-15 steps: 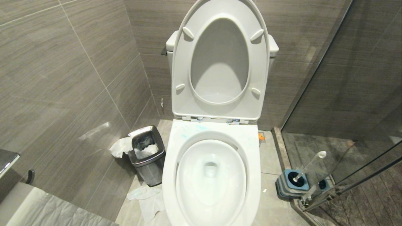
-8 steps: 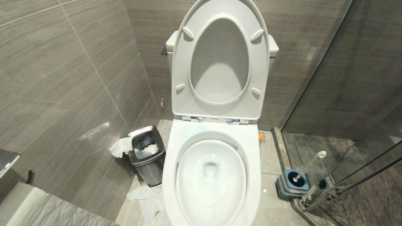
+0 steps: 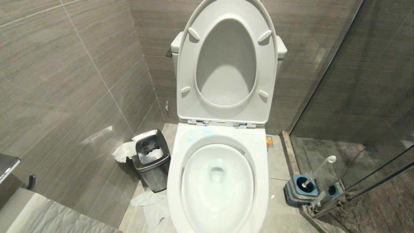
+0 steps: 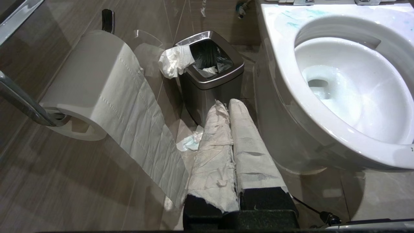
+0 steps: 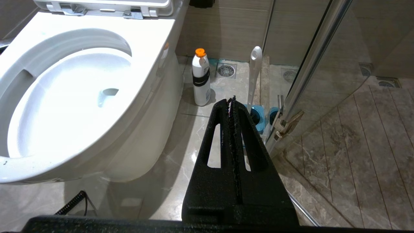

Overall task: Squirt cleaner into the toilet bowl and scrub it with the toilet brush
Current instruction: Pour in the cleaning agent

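Between the grey tiled walls, the toilet bowl (image 3: 217,181) is standing with seat and lid (image 3: 226,61) raised, and thin turquoise smears of cleaner (image 3: 194,136) are showing on its back rim. On the floor to its right, beside the glass door (image 3: 355,97), the brush (image 3: 318,171) is leaning in its blue holder (image 3: 301,189). A white bottle (image 5: 201,79) with an orange cap is standing near the bowl's right side. To the left, a steel bin (image 3: 151,160) is sitting among crumpled paper (image 3: 152,204), with a paper roll (image 4: 97,84) on the wall. The left claw (image 4: 226,106), wrapped in paper, is hanging clenched and empty beside the bin; the right claw (image 5: 231,101) is hanging clenched and empty near the brush.
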